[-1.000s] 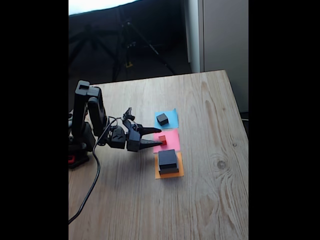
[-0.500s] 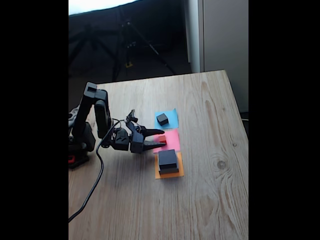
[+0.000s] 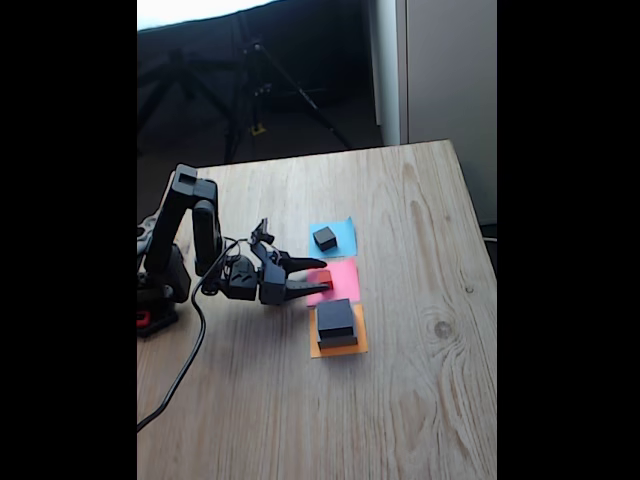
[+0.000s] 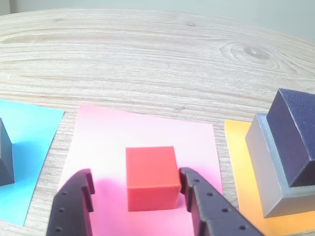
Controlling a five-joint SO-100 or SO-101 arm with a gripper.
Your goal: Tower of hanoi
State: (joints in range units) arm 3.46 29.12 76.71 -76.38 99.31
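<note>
on the pink paper (image 4: 147,142), the red cube (image 4: 151,178) sits between the jaws (image 4: 135,189), which stand open; one touches its right side, the left one apart.

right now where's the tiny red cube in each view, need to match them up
Fixed view: the red cube sits near the middle of the pink paper, at the tips of the gripper.
Wrist view: the red cube is low in the centre, on the pink paper, between the gripper fingers.
Shared landmark: the pink paper, between the blue and orange sheets.
</note>
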